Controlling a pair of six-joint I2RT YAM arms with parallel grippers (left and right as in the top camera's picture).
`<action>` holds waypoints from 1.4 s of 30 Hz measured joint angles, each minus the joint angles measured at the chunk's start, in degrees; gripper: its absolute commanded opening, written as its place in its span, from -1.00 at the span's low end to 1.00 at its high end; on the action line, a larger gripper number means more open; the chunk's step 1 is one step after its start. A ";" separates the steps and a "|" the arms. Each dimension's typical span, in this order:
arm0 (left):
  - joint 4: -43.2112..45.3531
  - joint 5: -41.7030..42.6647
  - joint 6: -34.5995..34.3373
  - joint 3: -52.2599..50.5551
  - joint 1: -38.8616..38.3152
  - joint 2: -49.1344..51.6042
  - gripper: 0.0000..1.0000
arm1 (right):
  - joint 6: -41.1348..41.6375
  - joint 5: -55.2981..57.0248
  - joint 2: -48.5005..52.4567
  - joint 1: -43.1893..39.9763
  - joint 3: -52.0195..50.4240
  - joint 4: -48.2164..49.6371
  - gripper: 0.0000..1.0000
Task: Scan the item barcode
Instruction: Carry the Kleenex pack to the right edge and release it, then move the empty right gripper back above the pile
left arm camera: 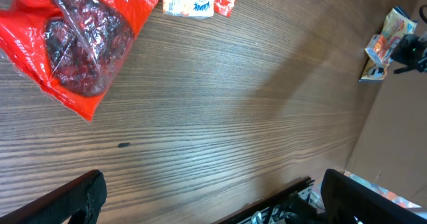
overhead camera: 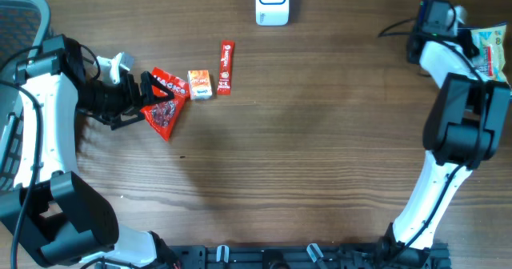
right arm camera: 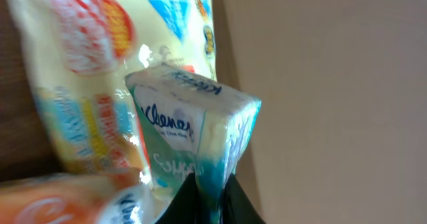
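In the right wrist view my right gripper [right arm camera: 210,197] is shut on the bottom edge of a small teal-and-white Kleenex tissue pack [right arm camera: 193,131], which stands up between the black fingers. In the overhead view that gripper [overhead camera: 462,25] is at the far right back corner of the table. My left gripper [overhead camera: 152,102] is open at the left, its jaws held above the table short of a red snack bag [overhead camera: 164,109]. The left wrist view shows the bag [left arm camera: 73,37] lying flat beyond the wide-open gripper [left arm camera: 213,191]. A white scanner [overhead camera: 272,1] stands at the back centre.
Beside the red bag lie a small orange-and-white packet [overhead camera: 200,84] and a red stick pack [overhead camera: 226,67]. A yellow printed packet [right arm camera: 93,84] lies behind the tissue pack, at the back right edge [overhead camera: 490,49]. A beige wall [right arm camera: 333,84] is close to the right gripper.
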 measured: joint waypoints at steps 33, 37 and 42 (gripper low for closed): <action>0.00 0.00 0.00 0.00 0.00 0.00 1.00 | 23.69 -55.01 -20.81 -1.84 9.99 -28.46 0.99; 0.00 0.00 0.00 0.00 0.00 0.00 1.00 | 25.94 -81.07 -24.85 -1.62 10.29 -31.91 1.00; 0.00 0.00 0.00 0.00 0.00 0.00 1.00 | 30.88 -100.26 -25.27 3.26 9.53 -34.80 0.99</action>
